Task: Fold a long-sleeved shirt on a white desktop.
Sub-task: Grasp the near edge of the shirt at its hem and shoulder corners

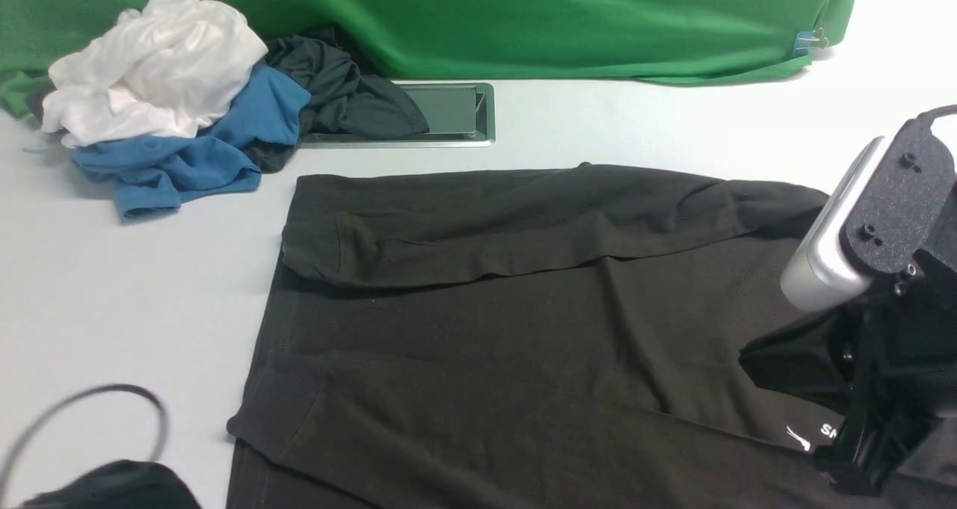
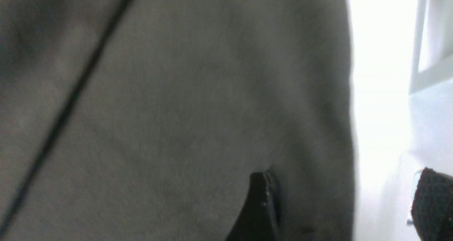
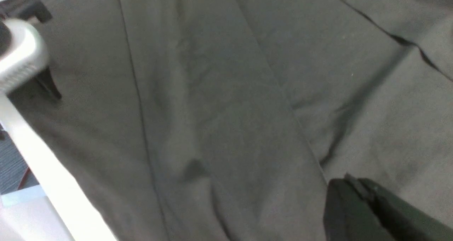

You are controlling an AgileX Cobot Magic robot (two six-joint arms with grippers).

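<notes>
- Black-brown cloth of the long-sleeved shirt (image 2: pixel 177 110) fills most of the left wrist view. The left gripper (image 2: pixel 343 177) stands wide apart with nothing pinched. One finger (image 2: pixel 260 205) is over the shirt, and the other is past the shirt's edge, over the white surface (image 1: pixel 134 285).
- In the front view the left arm is only a dark blur at the near left corner, under a loop of cable (image 1: pixel 97 393).
- At the near right, the right gripper (image 3: pixel 348 182) is closed, its tips raised well above the surface, just beside the white chest print (image 1: pixel 811 436). Whether any cloth is caught between the tips I cannot tell.
- The shirt lies spread on the surface from the centre to the right, and its near part runs out of the front view.
- The near sleeve (image 1: pixel 448 427) is folded across the body, with its cuff toward the left.
- The far sleeve (image 1: pixel 486 232) lies across the body along the shirt's far edge, also with its cuff at the left.
- Beyond the shirt, a silver-framed cable hatch (image 1: pixel 456 113) is set into the surface.
- At the far left is a heap of clothes. A dark grey garment (image 1: pixel 351 90) overlaps the hatch's left end, a blue garment (image 1: pixel 224 143) lies beside it, and a white garment (image 1: pixel 149 68) sits on top.
- A green cloth backdrop (image 1: pixel 561 23) closes the far side, with a small clip (image 1: pixel 807 42) at its right corner.
</notes>
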